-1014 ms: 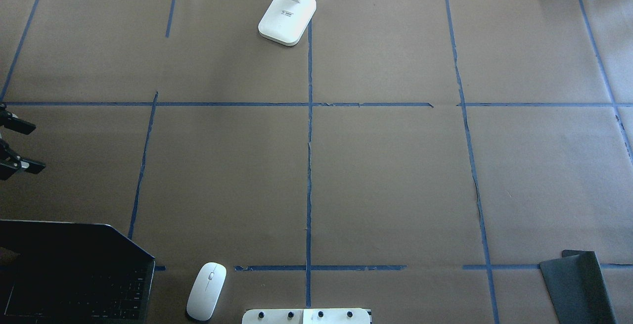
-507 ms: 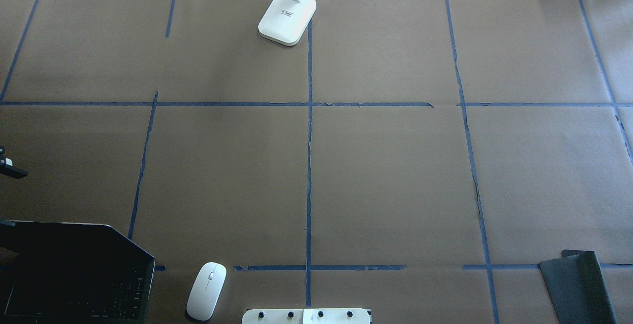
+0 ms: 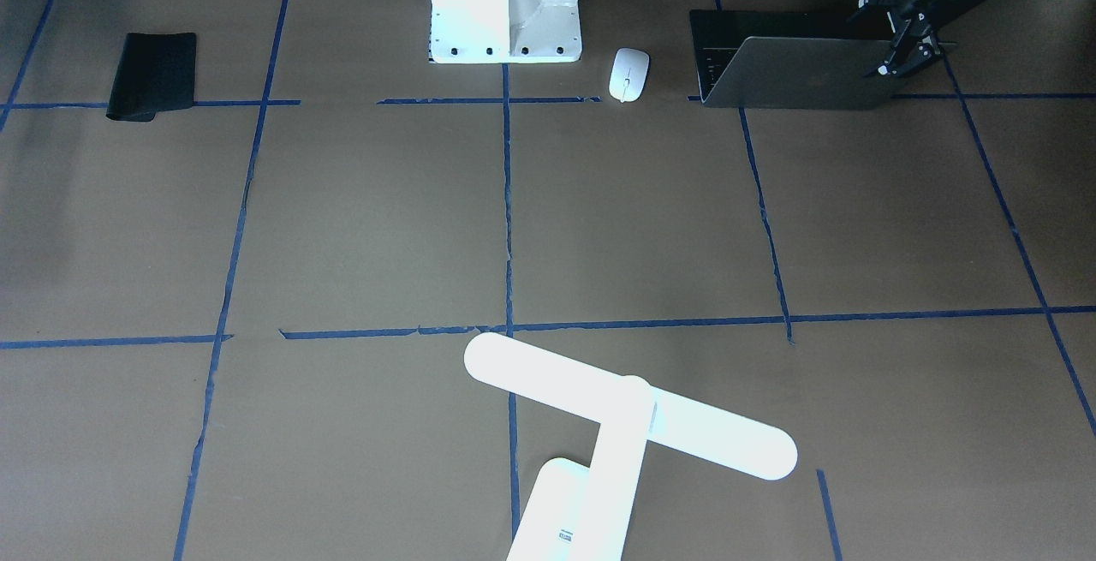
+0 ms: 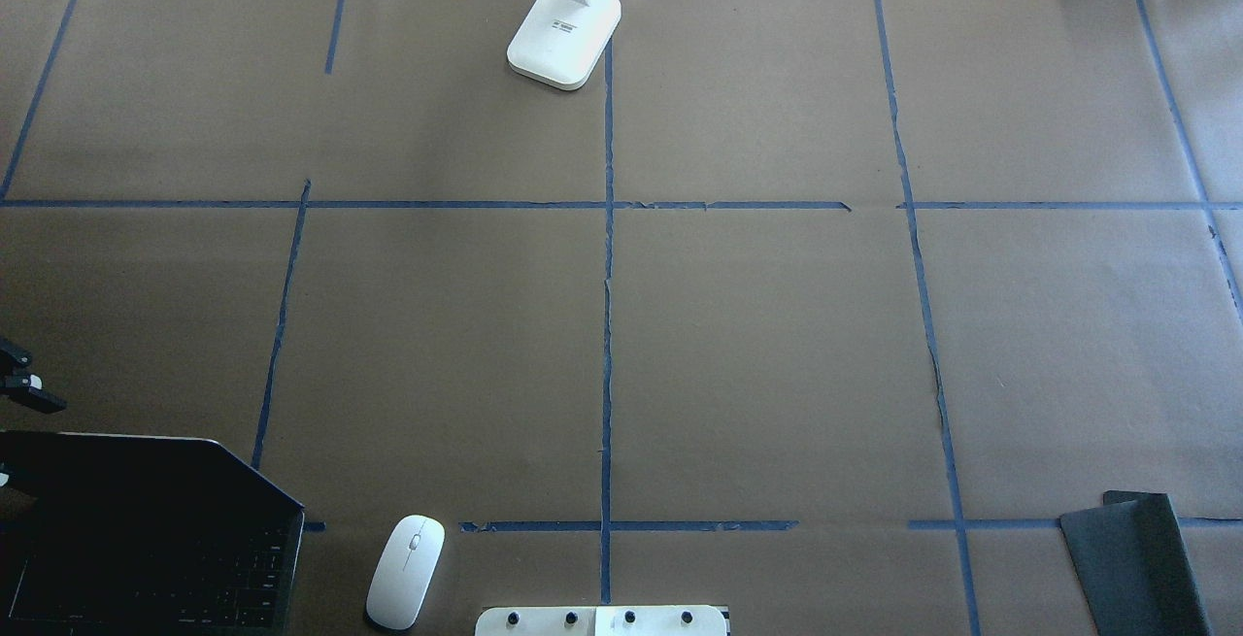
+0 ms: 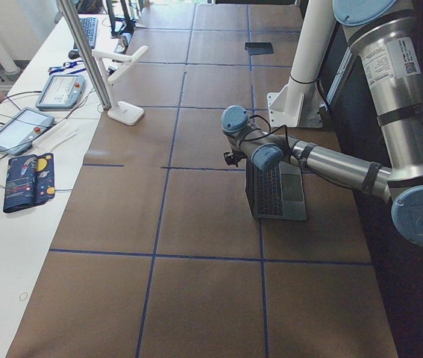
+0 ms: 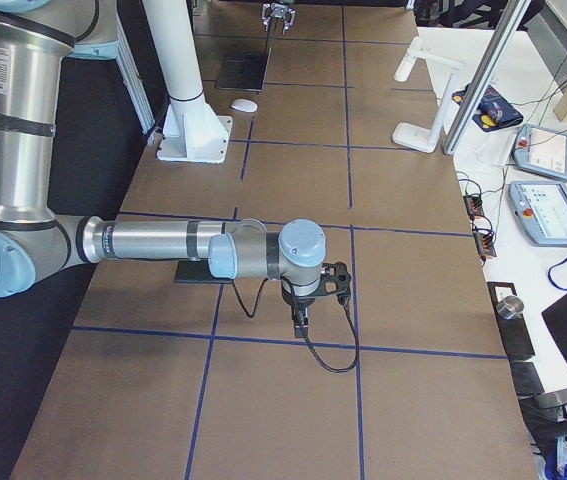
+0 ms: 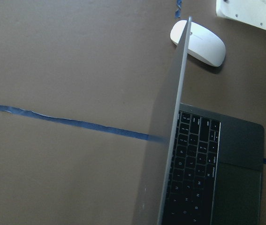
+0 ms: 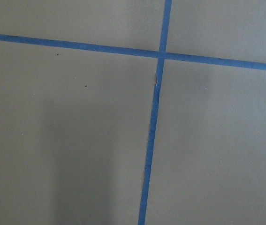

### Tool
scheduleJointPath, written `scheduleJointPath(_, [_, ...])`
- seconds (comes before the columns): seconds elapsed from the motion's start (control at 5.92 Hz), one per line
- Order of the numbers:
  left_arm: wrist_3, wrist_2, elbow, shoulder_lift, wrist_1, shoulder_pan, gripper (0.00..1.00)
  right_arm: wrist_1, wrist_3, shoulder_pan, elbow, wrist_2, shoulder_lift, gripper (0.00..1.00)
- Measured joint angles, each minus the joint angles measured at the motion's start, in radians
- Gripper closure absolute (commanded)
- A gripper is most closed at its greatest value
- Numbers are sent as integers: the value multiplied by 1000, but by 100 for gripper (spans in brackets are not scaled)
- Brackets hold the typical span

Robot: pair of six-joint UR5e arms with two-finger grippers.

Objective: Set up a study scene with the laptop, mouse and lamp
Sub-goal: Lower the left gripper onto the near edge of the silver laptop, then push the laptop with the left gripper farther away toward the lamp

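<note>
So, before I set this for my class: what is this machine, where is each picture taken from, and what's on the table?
It is a robot: two arms on a white pedestal, each ending in a two-finger gripper. Two pictures look down on the table, one from behind the robot, one facing it; two look along it from its ends; two come from wrist cameras. On the table are an open laptop, a white mouse beside it, a white lamp at the far edge and a black pad. The left gripper is open at the laptop's lid, gripping nothing. The right gripper hangs over the table; open or shut, I cannot tell.
</note>
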Motion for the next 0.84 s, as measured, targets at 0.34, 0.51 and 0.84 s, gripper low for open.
scheduleJointPath(0.34, [5, 0, 10, -42, 3, 3, 100, 0, 0, 0, -1, 0, 0, 0])
scheduleJointPath(0.51, [8, -2, 10, -85, 1, 3, 100, -1, 0, 0, -1, 0, 0, 0])
scheduleJointPath(0.84, [25, -3, 11, -174, 2, -6, 100, -1, 0, 0, -3, 0, 0, 0])
